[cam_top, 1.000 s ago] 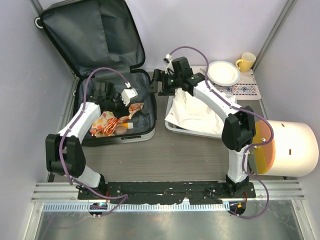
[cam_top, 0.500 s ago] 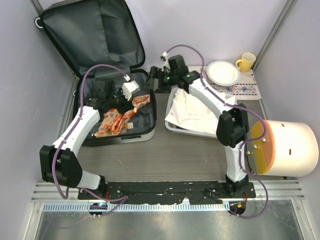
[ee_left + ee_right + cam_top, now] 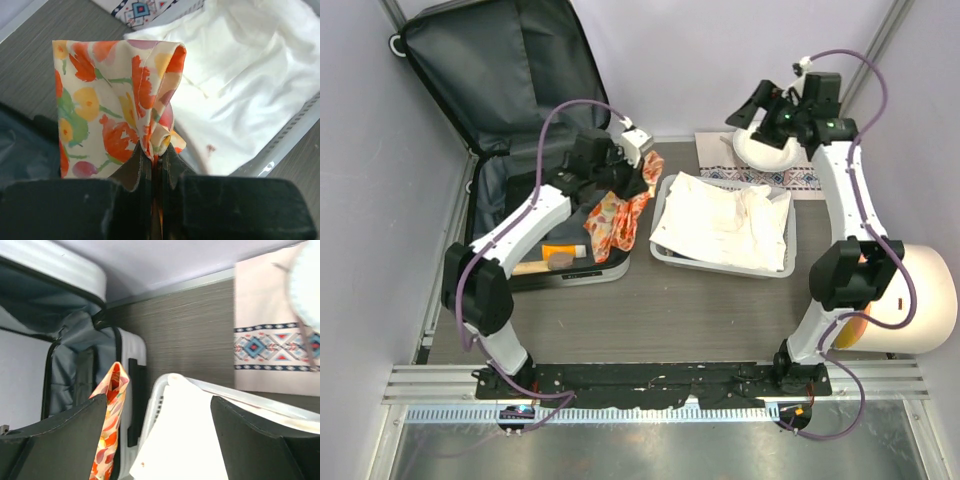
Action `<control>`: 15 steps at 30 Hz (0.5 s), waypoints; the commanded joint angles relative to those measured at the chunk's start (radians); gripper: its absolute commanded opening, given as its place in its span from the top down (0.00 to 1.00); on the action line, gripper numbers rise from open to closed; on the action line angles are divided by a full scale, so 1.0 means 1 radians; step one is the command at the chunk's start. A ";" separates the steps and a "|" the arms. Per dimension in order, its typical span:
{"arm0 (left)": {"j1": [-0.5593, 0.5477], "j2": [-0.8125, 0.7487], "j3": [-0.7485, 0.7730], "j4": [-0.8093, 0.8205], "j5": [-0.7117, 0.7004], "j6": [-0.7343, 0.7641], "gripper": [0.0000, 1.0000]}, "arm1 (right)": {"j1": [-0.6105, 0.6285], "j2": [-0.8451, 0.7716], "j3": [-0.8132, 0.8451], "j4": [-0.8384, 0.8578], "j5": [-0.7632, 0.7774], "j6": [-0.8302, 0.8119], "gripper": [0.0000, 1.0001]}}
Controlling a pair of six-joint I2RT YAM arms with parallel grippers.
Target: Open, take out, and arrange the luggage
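The luggage (image 3: 510, 110) lies open at the table's far left corner, its grey-lined lid standing up behind it. The left end effector (image 3: 156, 156) is pinching a flower-print cloth (image 3: 110, 105), held up over the case's right edge, just beside the white basket (image 3: 665, 252). The right end effector (image 3: 158, 410) hangs with its jaws spread wide above the plate (image 3: 760, 152) near the far right corner.

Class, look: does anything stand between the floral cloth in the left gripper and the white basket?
Nothing visible does. The floral cloth hangs from the left gripper over the edge of the suitcase, beside the basket; the right gripper is away near the plate.
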State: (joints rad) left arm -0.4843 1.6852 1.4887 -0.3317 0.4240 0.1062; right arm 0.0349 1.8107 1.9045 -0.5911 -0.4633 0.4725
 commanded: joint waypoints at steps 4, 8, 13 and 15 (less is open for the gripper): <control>-0.174 0.100 0.199 0.180 -0.056 -0.131 1.00 | -0.127 -0.135 -0.025 -0.200 0.067 -0.098 0.09; -0.290 0.189 0.252 0.279 -0.093 -0.115 1.00 | -0.182 -0.204 -0.119 -0.242 0.097 -0.115 0.10; -0.453 0.379 0.327 0.351 -0.114 -0.111 1.00 | -0.219 -0.260 -0.159 -0.291 0.109 -0.196 0.10; -0.496 0.460 0.361 0.362 -0.119 -0.118 1.00 | -0.225 -0.267 -0.147 -0.305 0.120 -0.224 0.10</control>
State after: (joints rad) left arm -0.9005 2.0232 1.7798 -0.0811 0.3279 0.0051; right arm -0.1802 1.6051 1.7424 -0.8574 -0.3714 0.3359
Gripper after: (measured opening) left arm 0.078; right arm 0.899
